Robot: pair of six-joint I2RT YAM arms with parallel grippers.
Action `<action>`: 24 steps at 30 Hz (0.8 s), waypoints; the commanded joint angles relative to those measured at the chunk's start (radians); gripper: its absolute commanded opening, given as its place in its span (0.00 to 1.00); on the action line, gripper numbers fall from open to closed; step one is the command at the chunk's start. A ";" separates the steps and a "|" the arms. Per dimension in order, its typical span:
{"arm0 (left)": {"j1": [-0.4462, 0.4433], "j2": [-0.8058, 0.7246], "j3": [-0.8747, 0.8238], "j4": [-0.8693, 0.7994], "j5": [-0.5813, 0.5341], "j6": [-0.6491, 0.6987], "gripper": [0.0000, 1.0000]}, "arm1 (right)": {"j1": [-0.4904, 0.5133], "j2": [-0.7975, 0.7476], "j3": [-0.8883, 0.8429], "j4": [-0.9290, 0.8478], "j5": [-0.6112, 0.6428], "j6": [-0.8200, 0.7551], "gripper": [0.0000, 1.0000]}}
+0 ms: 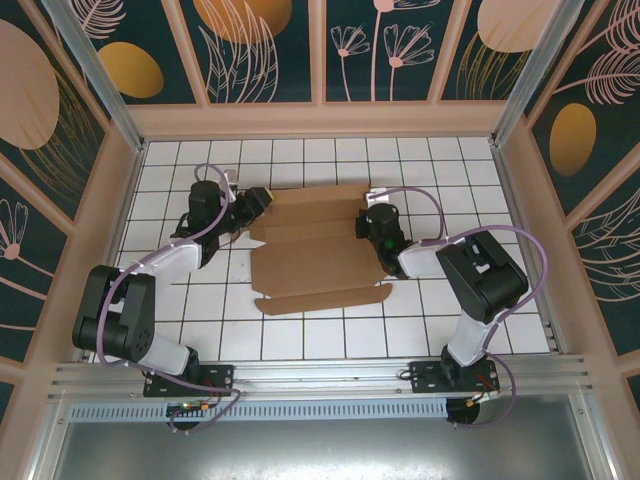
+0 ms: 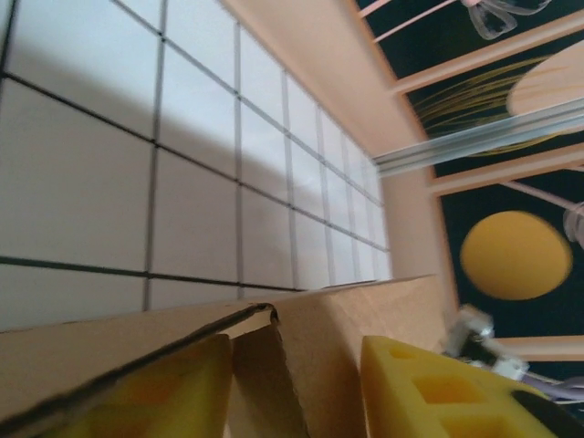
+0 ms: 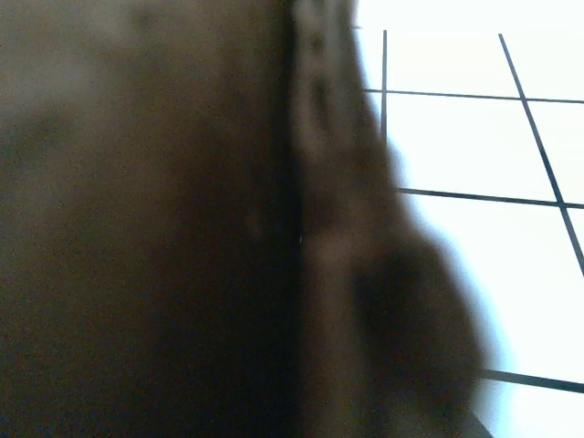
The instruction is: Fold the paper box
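Note:
The paper box (image 1: 315, 262) is a brown die-cut cardboard sheet lying partly folded on the white tiled table (image 1: 300, 335). My left gripper (image 1: 258, 203) is at its far left corner. In the left wrist view its yellow fingers (image 2: 429, 388) stand apart, with a raised cardboard flap (image 2: 319, 338) between them. My right gripper (image 1: 368, 225) sits at the box's right edge, by a lifted side flap. Blurred dark cardboard (image 3: 182, 228) lies right against the right wrist camera and hides those fingers.
Pale wooden walls (image 1: 320, 118) enclose the table at the back and on both sides. An aluminium rail (image 1: 320, 375) runs along the near edge by the arm bases. Bare tiles (image 3: 474, 146) lie to the box's right and in front of it.

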 commanded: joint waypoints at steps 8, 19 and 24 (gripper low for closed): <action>0.005 0.040 -0.086 0.383 0.076 -0.168 0.17 | -0.004 -0.040 -0.005 -0.050 -0.003 0.057 0.00; 0.017 -0.133 -0.046 -0.071 -0.102 0.092 0.47 | -0.042 -0.078 0.009 -0.122 0.083 0.036 0.00; 0.016 -0.233 -0.096 -0.164 -0.172 0.178 0.37 | -0.057 -0.080 0.005 -0.122 0.063 0.030 0.00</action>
